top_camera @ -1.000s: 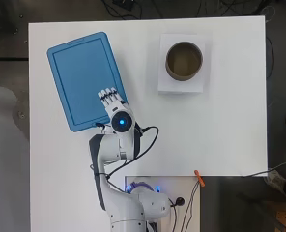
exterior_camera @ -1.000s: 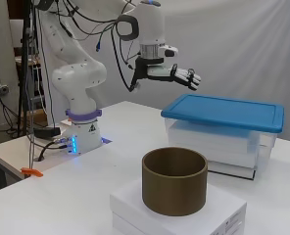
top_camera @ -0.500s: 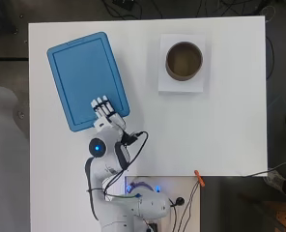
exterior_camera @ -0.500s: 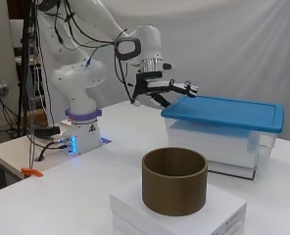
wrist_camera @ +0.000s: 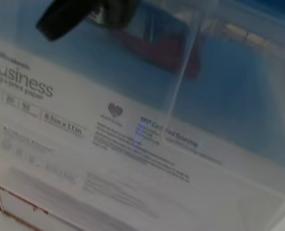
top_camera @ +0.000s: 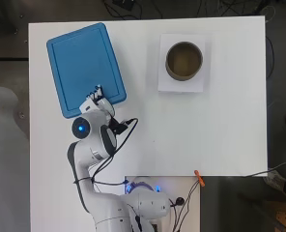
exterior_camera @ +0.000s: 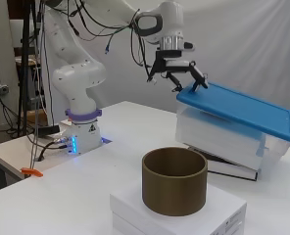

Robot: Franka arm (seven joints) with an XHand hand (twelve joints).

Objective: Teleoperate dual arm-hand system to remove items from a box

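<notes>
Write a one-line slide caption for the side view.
Robot hand curls at the near edge of the blue lid on a clear box, lid tilted; brown cylinder in front.

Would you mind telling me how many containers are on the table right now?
2. A clear box with a blue lid sits at the far left, under the hand. A brown round tub, open-topped, stands on a white box at the far right. Contents may be hidden.

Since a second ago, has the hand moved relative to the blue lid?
Yes. The hand has risen slightly and shifted sideways; its fingers now curl at the near corner of the blue lid.
</notes>
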